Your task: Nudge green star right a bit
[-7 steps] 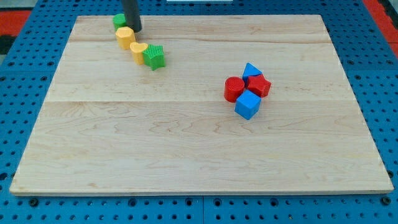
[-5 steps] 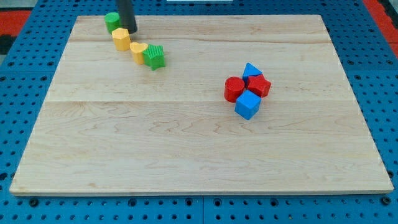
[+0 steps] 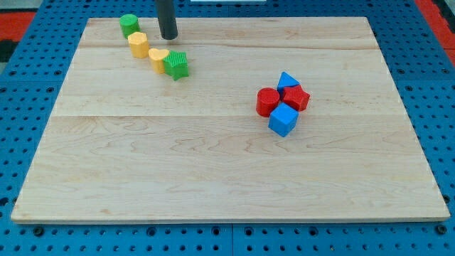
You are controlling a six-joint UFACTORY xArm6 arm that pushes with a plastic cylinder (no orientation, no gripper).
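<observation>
My tip (image 3: 168, 36), a bare rod gripping nothing, sits behind the green star (image 3: 175, 65); it should approach from the star's left, avoiding the touching yellow block (image 3: 158, 59).

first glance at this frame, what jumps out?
A diagonal chain near the view's top left: green cylinder, two yellow blocks, then the green star at its lower right end. My tip stands just behind the star, right of the chain, touching nothing. Right of centre sits a tight cluster: blue triangle, red star, red cylinder, blue cube.
</observation>
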